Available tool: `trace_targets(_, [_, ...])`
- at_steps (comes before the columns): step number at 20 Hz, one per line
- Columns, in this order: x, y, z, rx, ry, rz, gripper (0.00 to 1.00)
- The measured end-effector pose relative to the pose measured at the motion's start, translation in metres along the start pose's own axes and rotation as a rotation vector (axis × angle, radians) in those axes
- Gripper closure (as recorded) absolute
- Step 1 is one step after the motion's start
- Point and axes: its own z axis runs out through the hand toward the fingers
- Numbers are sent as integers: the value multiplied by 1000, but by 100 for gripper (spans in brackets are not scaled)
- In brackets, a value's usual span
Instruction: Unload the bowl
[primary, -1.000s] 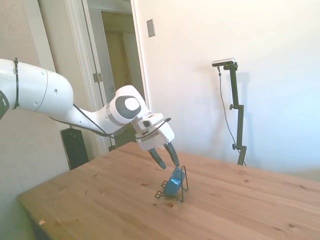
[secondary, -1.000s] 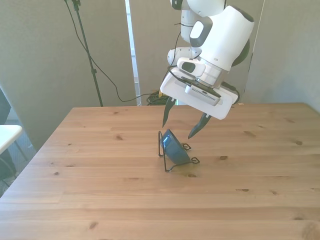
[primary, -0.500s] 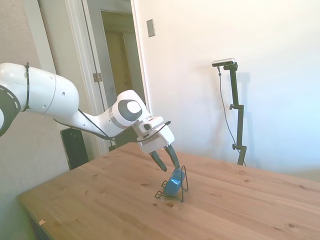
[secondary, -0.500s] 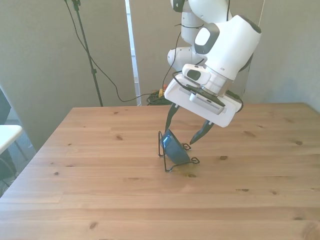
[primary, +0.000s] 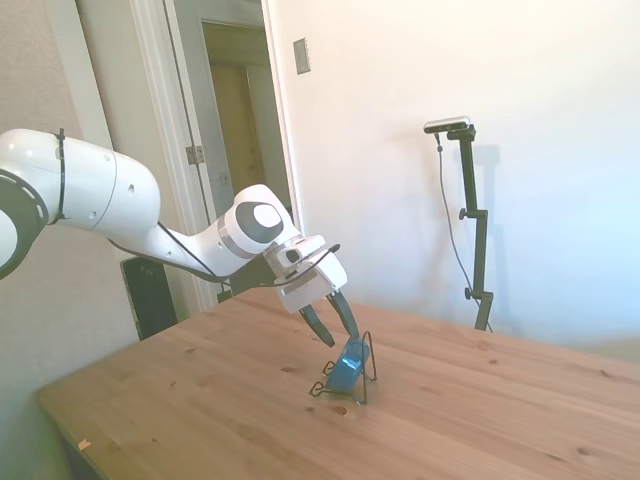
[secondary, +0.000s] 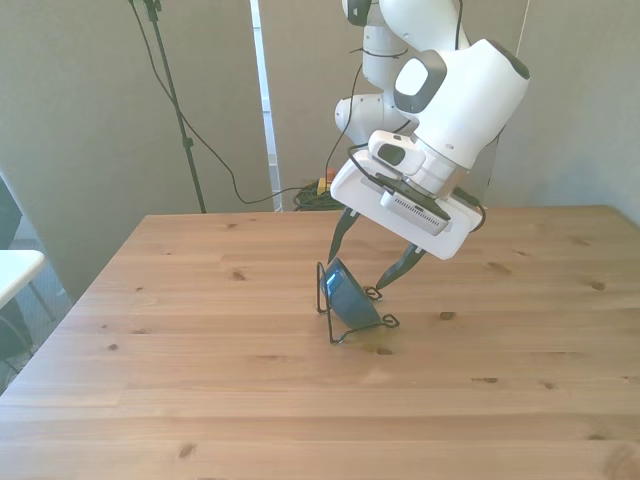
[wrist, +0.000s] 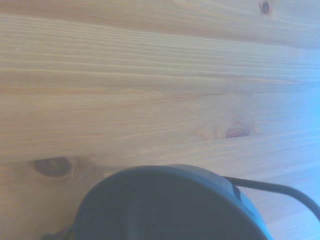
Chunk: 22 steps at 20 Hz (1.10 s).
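Note:
The small blue bowl (secondary: 348, 292) stands on edge, leaning in a thin dark wire rack (secondary: 345, 320) near the middle of the wooden table (secondary: 200, 380). In the side view the bowl (primary: 348, 367) shows in the rack (primary: 345, 385) too. My gripper (secondary: 358, 262) is open and tilted, just above the bowl, with one finger (secondary: 342, 232) on each side of its upper rim; touching cannot be told. From the side the gripper (primary: 336, 328) hangs just above and to the left of the bowl. The wrist view shows the bowl's dark inside (wrist: 165, 205) from close by, and a rack wire (wrist: 275, 190).
A doorway (primary: 235, 140) and a dark flat object (primary: 150, 295) stand beyond the table's far side in the side view. A light stand with cables (secondary: 175, 110) rises behind the table at the front view's left.
The gripper has come down toward the bowl, its fingers now flanking the bowl's top. Bowl and rack have not moved.

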Motion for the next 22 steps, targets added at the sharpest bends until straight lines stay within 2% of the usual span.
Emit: trace_targets(22, [9,12,7,-72,24,20,100])
